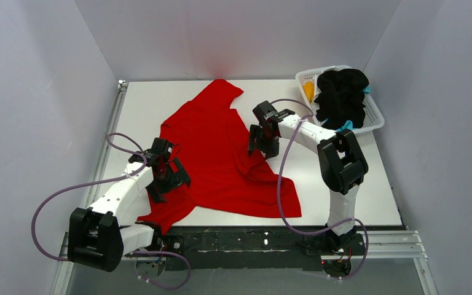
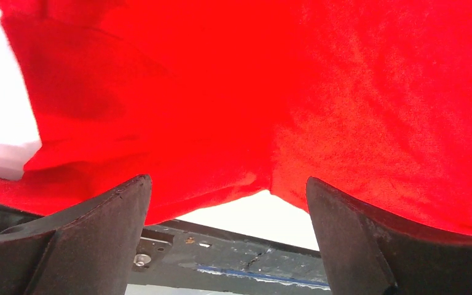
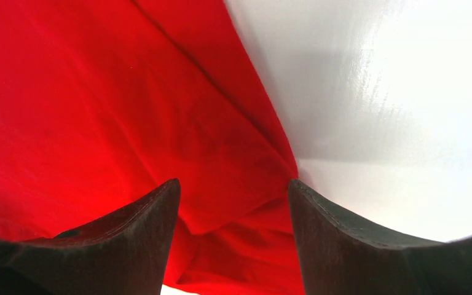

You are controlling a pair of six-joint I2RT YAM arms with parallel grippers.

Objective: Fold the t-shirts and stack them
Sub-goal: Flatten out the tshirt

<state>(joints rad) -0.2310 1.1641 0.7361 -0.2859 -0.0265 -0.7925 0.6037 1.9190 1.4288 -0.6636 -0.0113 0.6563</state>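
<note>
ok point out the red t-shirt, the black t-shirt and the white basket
red t-shirt [image 1: 221,147], top external view, middle of the spread cloth
black t-shirt [image 1: 342,95], top external view, middle of the heap
white basket [image 1: 376,117], top external view, right rim

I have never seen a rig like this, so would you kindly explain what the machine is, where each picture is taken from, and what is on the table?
These are two robot arms bolted at the near edge of a table, each ending in a two-finger gripper. The wide picture comes from a fixed camera above and behind them. The other two come from cameras on the wrists; the dark wedges at the bottom are each gripper's own fingers. A red t-shirt lies spread and rumpled on the table. In the far right corner a white basket holds a black shirt, with bits of orange-yellow cloth and teal cloth showing. The left gripper is over the shirt's near left part, the right gripper at its right edge. Both are open; nothing is held.
</note>
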